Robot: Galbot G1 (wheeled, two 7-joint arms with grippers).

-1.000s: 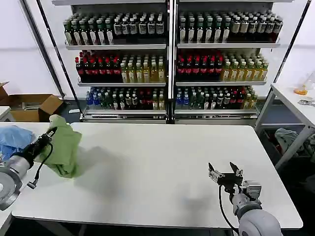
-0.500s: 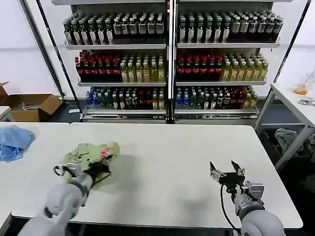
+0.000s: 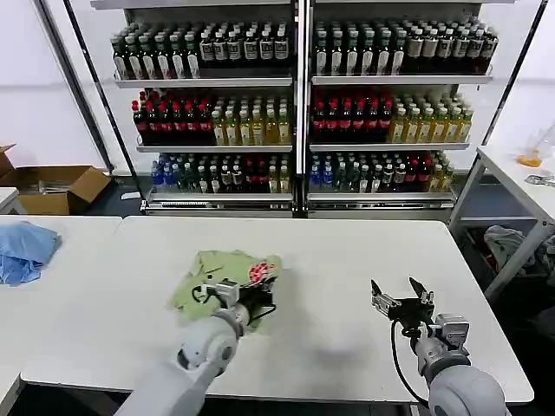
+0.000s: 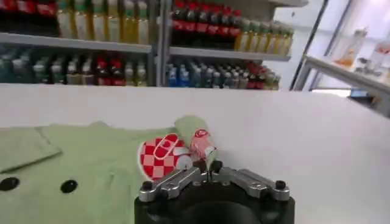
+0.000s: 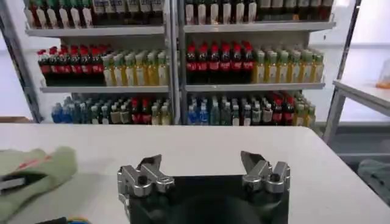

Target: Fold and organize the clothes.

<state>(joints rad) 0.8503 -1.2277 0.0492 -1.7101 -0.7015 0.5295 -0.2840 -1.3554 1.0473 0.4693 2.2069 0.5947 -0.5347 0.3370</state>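
A white table (image 3: 347, 260) is spread across the lower half of the head view, and a drinks rack (image 3: 299, 104) with three stocked shelves of bottles is seen across the top. One light-green shirt (image 3: 212, 276) with a red-and-white checked print is laid crumpled on the table, left of centre in the head view; in the left wrist view it (image 4: 91, 164) is spread across the lower left, with two dark buttons seen near the left edge. One blue cloth (image 3: 24, 250) is bunched at the left edge of the head view on a neighbouring table, and one cardboard box (image 3: 56, 186) is seen above it on the floor.

The left arm is stretched from the bottom edge up toward the centre, its forearm foreshortened. The left gripper (image 3: 245, 295) is set at the shirt's right-hand edge, and its jaws are pressed together on a fold of the printed cloth, as seen in the left wrist view (image 4: 209, 172).

The right arm is held low at the lower right of the head view, wrist raised. The right gripper (image 3: 403, 295) is poised above bare table, well apart from the shirt, its two fingers spread wide with nothing between them (image 5: 204, 167).
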